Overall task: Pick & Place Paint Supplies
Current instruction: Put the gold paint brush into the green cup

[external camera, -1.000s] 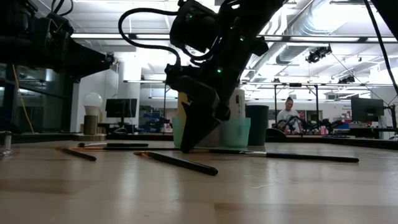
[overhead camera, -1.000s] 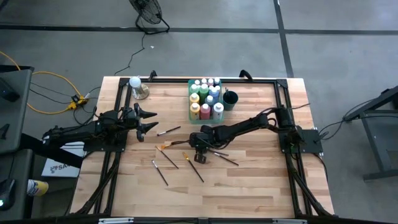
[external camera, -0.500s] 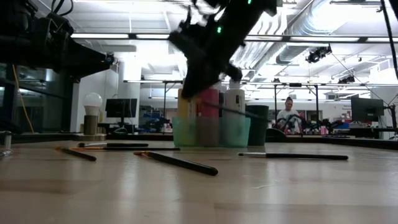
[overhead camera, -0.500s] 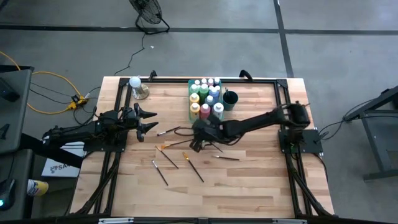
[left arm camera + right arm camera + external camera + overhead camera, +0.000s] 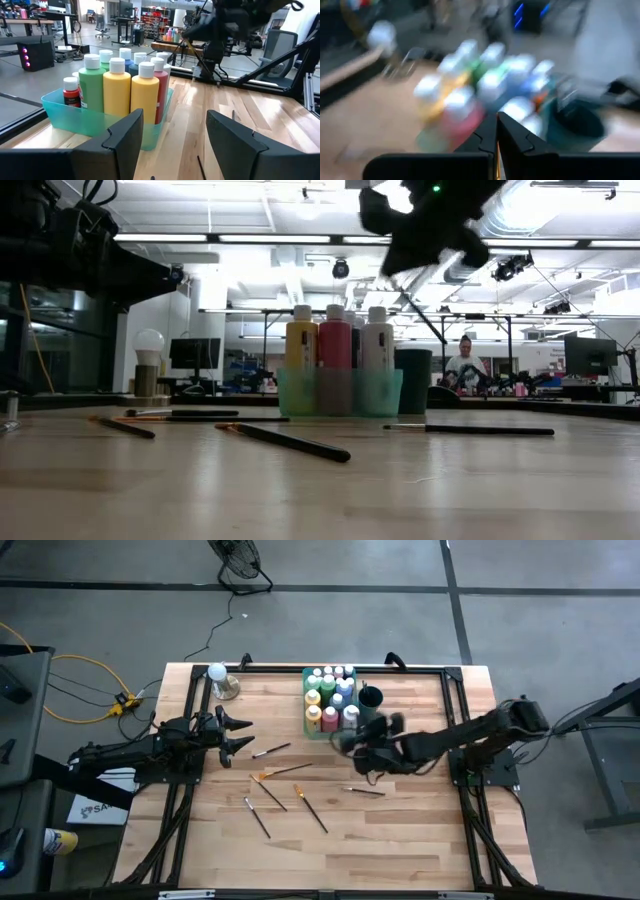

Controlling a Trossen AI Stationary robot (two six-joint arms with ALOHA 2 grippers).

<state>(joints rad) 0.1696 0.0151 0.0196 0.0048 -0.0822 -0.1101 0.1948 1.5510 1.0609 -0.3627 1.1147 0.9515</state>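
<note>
Several thin paintbrushes (image 5: 312, 808) lie flat on the wooden table (image 5: 400, 840). One of them (image 5: 362, 792) lies just near of my right gripper. White-capped paint bottles (image 5: 330, 695) stand in a teal tray (image 5: 340, 392) at the far middle. My right gripper (image 5: 348, 740) hangs blurred high above the table, close to the tray's near right corner. It is shut on a thin brush (image 5: 194, 52). My left gripper (image 5: 245, 733) waits open and level at the left, pointing at the tray. My right gripper pinches a thin paintbrush between its two shut fingers (image 5: 512, 132); a sliver of orange shows in the slit between them. The brush slants down below the gripper, lifted clear of the table. Which part of the brush it has cannot be told.
A dark cup (image 5: 371, 700) stands right of the tray. A clear object with a white ball top (image 5: 220, 680) stands at the far left. A black frame (image 5: 300, 668) runs along the table's far and side edges. A person (image 5: 464, 365) sits in the room beyond.
My right gripper has risen from the brushes at mid-table with one brush, which is now clear of the wood. It has swung toward the tray and the right edge and has rolled and tipped up from pointing down. It has stayed shut.
</note>
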